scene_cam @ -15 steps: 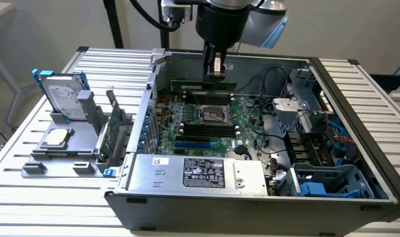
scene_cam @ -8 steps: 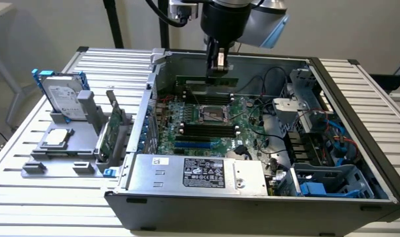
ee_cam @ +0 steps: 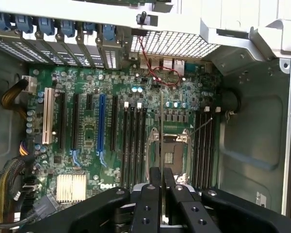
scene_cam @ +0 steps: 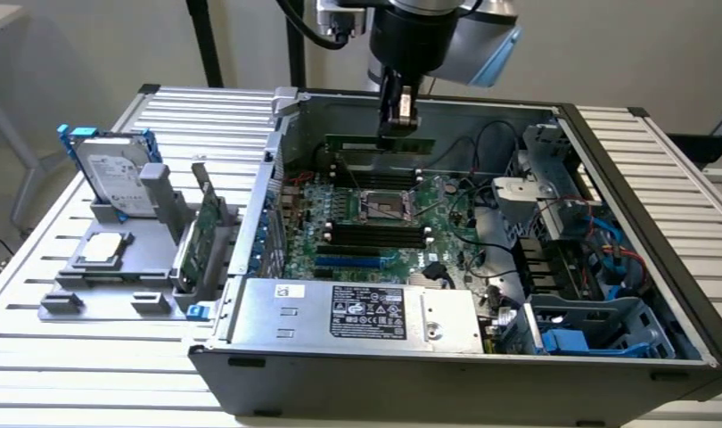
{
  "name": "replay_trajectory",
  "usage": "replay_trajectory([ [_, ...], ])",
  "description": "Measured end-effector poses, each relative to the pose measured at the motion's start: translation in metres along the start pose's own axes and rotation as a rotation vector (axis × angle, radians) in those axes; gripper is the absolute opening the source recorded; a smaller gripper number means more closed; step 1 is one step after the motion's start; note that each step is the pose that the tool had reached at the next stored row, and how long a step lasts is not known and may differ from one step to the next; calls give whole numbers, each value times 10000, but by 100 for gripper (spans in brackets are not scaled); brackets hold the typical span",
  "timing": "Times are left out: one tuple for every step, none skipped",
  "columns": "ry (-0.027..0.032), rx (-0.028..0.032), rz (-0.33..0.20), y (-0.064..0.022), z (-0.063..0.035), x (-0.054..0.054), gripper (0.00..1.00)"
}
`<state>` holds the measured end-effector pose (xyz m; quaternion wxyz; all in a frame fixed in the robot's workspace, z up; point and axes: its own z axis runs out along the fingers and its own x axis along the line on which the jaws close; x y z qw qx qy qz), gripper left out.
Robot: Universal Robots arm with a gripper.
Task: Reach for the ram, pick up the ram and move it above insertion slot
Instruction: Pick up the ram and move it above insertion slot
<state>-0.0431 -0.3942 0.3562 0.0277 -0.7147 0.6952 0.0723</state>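
Both views are evenly and brightly lit from above. Soft shadows are cast inside the open grey metal computer case (scene_cam: 646, 205). Slight blur is seen throughout.

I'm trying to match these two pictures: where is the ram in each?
Exterior view: ram hangs from the gripper, beyond the processor socket.
Wrist view: ram seen edge-on, a thin line running out from between the fingers.
Shared landmark: the processor socket.

Pale wall (scene_cam: 87, 53) behind a slatted metal table (scene_cam: 52, 357).
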Motion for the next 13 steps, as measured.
replay_trajectory([
  [5, 9, 26, -6, 4, -5, 14],
  [21, 27, 61, -11, 10, -10, 14],
  [55, 50, 92, -15, 14, -16, 14],
  [101, 78, 116, -19, 18, -22, 14],
  [145, 110, 140, -21, 22, -30, 14],
  [183, 134, 162, -22, 24, -36, 14],
  [209, 144, 172, -23, 26, -39, 14],
  [213, 144, 173, -23, 25, -39, 14],
  [213, 144, 174, -23, 26, -39, 14],
  [214, 145, 174, -23, 25, -39, 14],
  [214, 145, 175, -23, 25, -39, 14],
  [214, 145, 175, -22, 25, -39, 14],
  [214, 145, 175, -22, 25, -39, 14],
])
